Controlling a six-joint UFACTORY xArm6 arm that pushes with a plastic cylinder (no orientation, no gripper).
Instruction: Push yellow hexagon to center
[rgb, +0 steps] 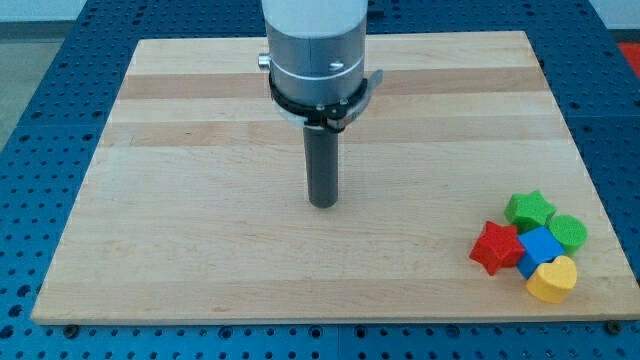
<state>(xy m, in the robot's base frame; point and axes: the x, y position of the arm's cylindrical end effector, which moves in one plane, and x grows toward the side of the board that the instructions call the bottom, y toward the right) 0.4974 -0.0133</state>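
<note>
My tip (322, 204) rests on the wooden board (180, 220) near its middle. The rod rises from it to the grey arm body (315, 50) at the view's top centre. The yellow hexagon does not show in this view; the arm body covers the top-centre part of the board. No block touches or lies near the tip.
A cluster of blocks sits at the board's bottom right corner: a green star (528, 210), a green cylinder (568, 232), a red star (497, 247), a blue block (541, 247) and a yellow heart (552, 279). A blue perforated table (40, 120) surrounds the board.
</note>
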